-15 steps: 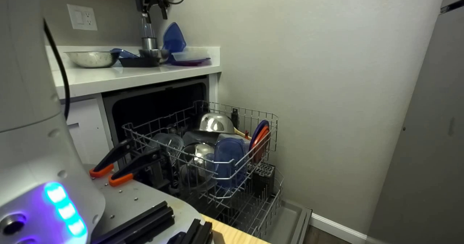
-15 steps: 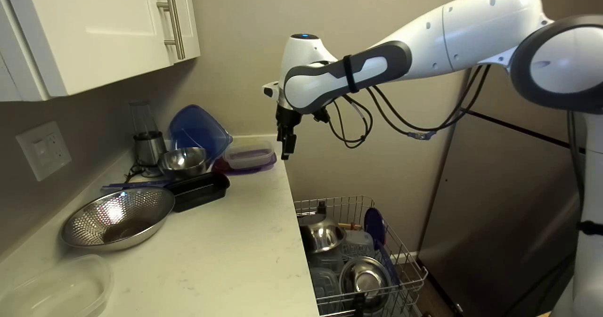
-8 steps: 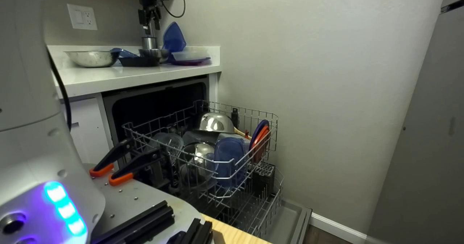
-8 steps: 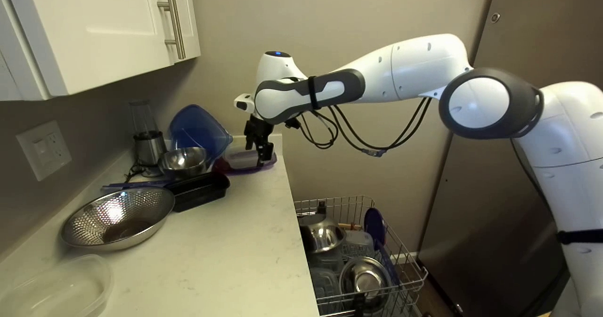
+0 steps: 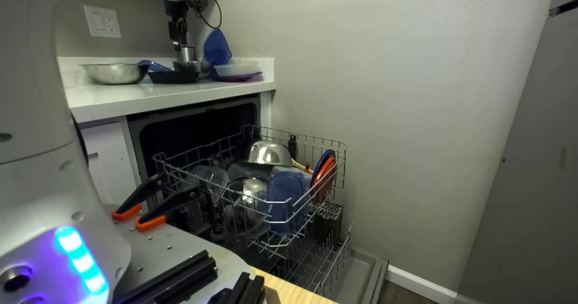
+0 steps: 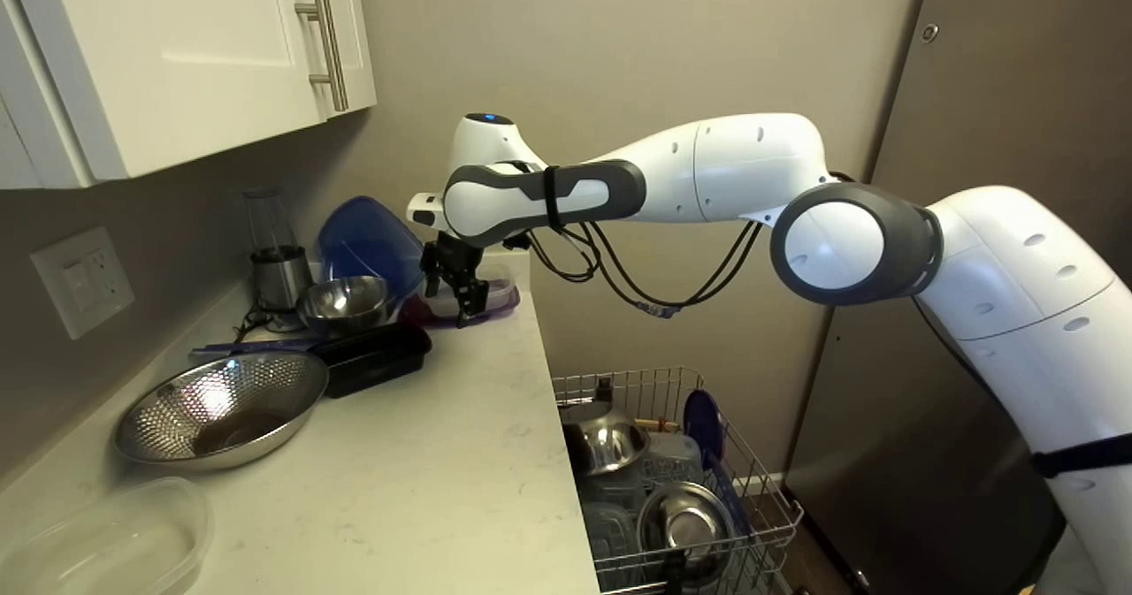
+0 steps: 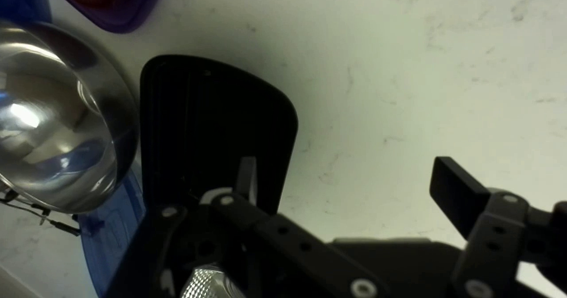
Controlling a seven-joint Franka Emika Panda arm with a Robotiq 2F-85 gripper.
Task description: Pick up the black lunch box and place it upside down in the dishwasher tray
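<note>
Toward the left of the wrist view, the black lunch box [image 7: 217, 121] lies on the white counter [image 7: 376, 90], just beside a steel bowl [image 7: 62, 121]. The gripper [image 7: 345, 169] is spread wide and holds nothing; one of its fingers [image 7: 456, 196] shows over the counter, the other over the lunch box, so the lunch box sits off to one side rather than centred in the gap.

In an exterior view, the lunch box [image 6: 376, 361] rests hollow side up near a perforated colander [image 6: 221, 414], and the gripper shows past its opposite end, higher up and apart from it, in front of a flat purple piece [image 6: 495, 315].

In an exterior view, the gripper appears above the lunch box [image 5: 171, 77], though its spread cannot be judged from this angle. Below the counter, the dishwasher tray [image 5: 276, 202] juts from the dishwasher [image 5: 198, 107], with an upturned metal bowl [image 5: 268, 153] and a blue dish [image 5: 286, 189] in it.
</note>
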